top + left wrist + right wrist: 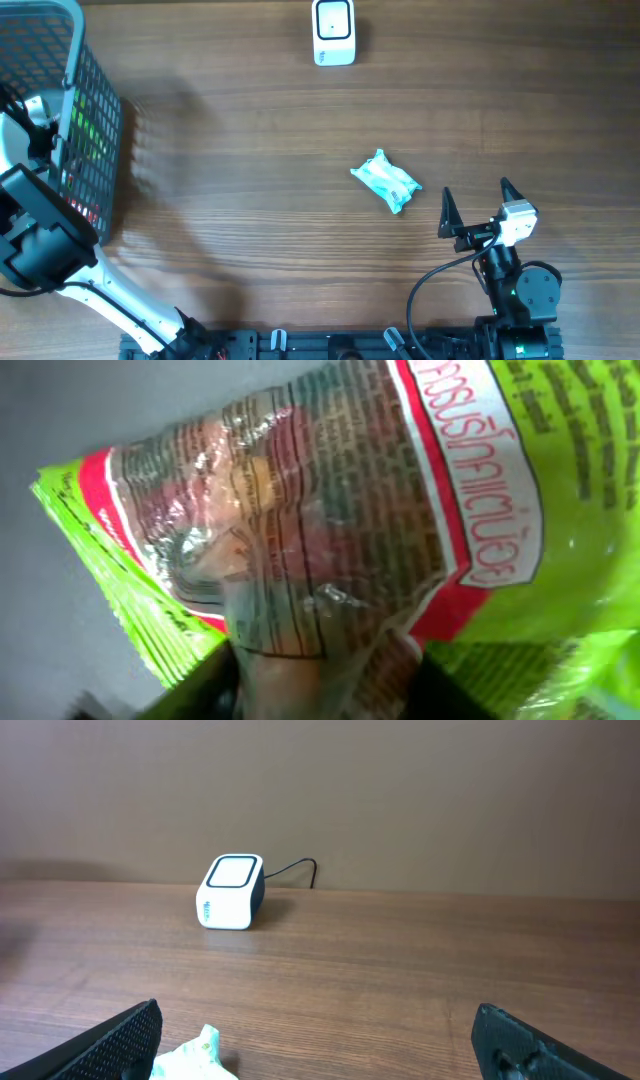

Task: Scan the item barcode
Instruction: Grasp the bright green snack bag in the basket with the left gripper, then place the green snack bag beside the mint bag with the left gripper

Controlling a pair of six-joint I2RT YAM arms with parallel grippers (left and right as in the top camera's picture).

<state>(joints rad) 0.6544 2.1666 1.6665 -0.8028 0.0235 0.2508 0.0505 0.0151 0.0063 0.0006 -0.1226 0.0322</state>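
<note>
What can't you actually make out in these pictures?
Left gripper: overhead, the basket hides it; its wrist view, filled by the green bag, leaves its grip unclear.
Green bag's barcode: print blurred, left wrist view.
White packet: too small overhead to read; right wrist view's bottom edge cuts it off.

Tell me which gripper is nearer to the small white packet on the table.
Right. The right gripper stands just beside the packet, apart from it; the left gripper is far off, inside the basket.

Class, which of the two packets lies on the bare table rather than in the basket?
The small white-and-mint packet near the right gripper; the green-and-red packet sits in the basket.
</note>
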